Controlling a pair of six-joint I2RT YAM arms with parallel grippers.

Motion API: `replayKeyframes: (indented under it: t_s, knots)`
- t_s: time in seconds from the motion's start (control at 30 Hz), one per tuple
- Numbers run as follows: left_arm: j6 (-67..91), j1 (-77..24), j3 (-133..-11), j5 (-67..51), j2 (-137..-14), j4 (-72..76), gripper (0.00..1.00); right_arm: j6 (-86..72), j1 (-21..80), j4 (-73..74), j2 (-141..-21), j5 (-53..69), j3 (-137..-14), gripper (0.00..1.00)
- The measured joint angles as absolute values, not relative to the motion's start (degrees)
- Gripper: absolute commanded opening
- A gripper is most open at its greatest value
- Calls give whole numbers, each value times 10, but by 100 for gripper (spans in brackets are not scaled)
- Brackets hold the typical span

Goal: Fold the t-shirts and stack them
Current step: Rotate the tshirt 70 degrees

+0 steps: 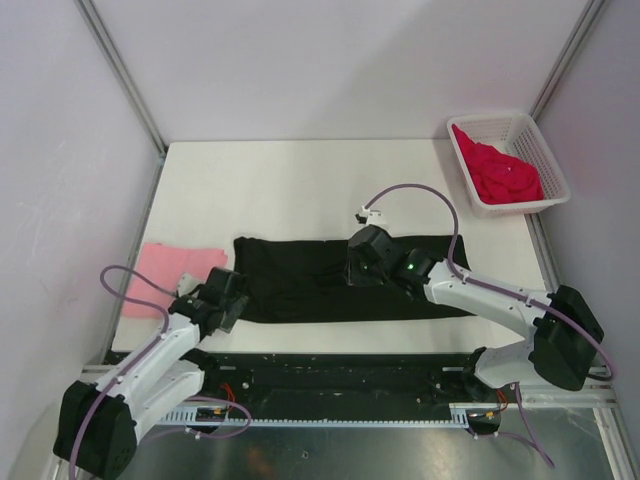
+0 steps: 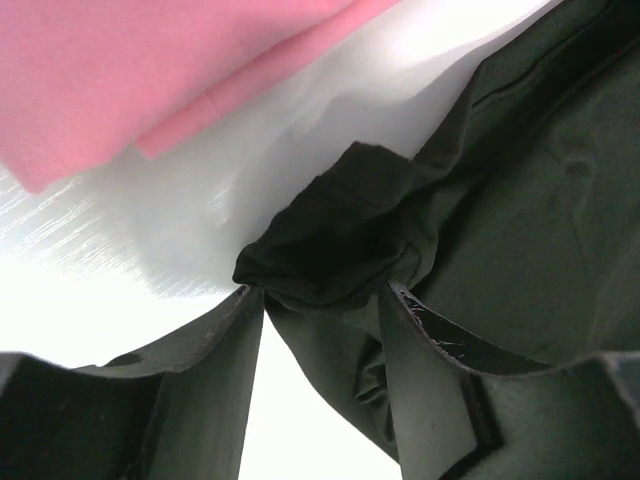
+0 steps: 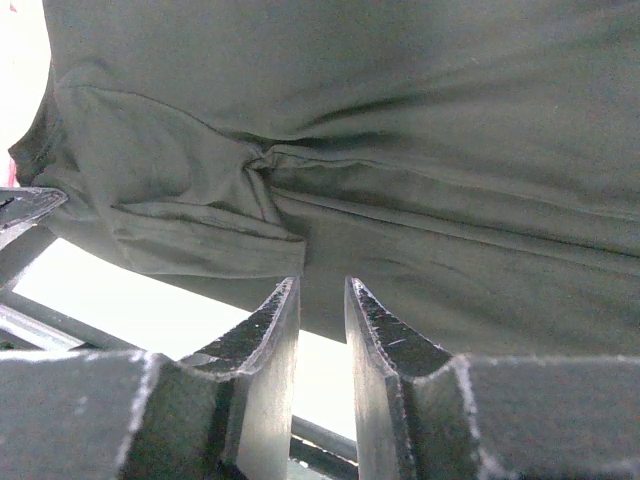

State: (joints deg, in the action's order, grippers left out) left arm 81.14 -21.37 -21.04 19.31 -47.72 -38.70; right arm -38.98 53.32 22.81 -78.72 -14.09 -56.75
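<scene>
Black t-shirt [image 1: 300, 285] cloth bunches between the tips of the left pincer [image 2: 320, 290], whose fingers stand apart around a crumpled corner at the shirt's left end; whether they truly clamp it, I cannot tell. The right pincer [image 3: 322, 285] has its fingers only narrowly parted, tips well above the cloth near the shirt's middle, and has no grip there. Both seem placed to take hold for a fold. The shirt lies spread as a long band across the near counter [image 1: 300, 190]. Just left lies the folded pink t-shirt [image 1: 165, 275], probably the stack's base; the red t-shirt [image 1: 505, 175] sits in the white basket [image 1: 548, 150] at the far right corner.
</scene>
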Motion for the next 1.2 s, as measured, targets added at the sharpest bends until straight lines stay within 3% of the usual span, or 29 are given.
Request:
replayKeyframes:
  t_s: [0.23,0.53,0.7,0.97,1.07,1.2]
  knots:
    - [778,-192,-243,196,-565,-340,50,-390,518,229,-770,-141,-554,30]
    - [670,-133,-433,190,-833,-278,47,-385,467,234,-738,-141,-550,30]
    - [590,-110,-624,161,-1003,-249,46,-374,421,243,-717,-141,-543,30]
    - [480,-99,-1041,34,-1320,-229,46,-347,348,252,-700,-141,-528,30]
    - [460,-99,-1225,-39,-1442,-237,50,-338,326,254,-698,-138,-521,30]
    - [448,-96,-1382,-117,-1544,-230,55,-328,314,259,-697,-132,-516,30]
